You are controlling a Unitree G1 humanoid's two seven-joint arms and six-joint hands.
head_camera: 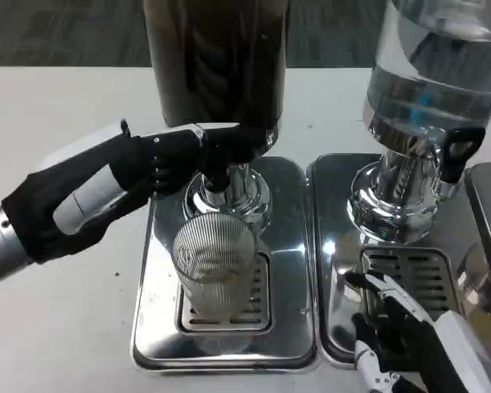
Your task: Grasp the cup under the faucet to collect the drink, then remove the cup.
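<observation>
A clear ribbed cup (217, 262) stands upright on the grate of the left chrome drip tray (159, 327), right under the chrome faucet (227, 192) of a dark drink dispenser (217, 65). My left hand (147, 172), dark-covered, reaches in from the left at faucet height, and its fingers are open at the black tap handle (237, 143) above the cup. The hand does not touch the cup. My right hand (409, 336) lies low at the bottom right over the neighbouring tray, fingers spread and holding nothing. I cannot tell how much liquid is in the cup.
A second dispenser (434, 74) with clear liquid stands at the right, with its own black tap (460, 151) and chrome tray (335, 246). A third tray edge (487, 213) shows at the far right. White table (57, 327) lies open to the left.
</observation>
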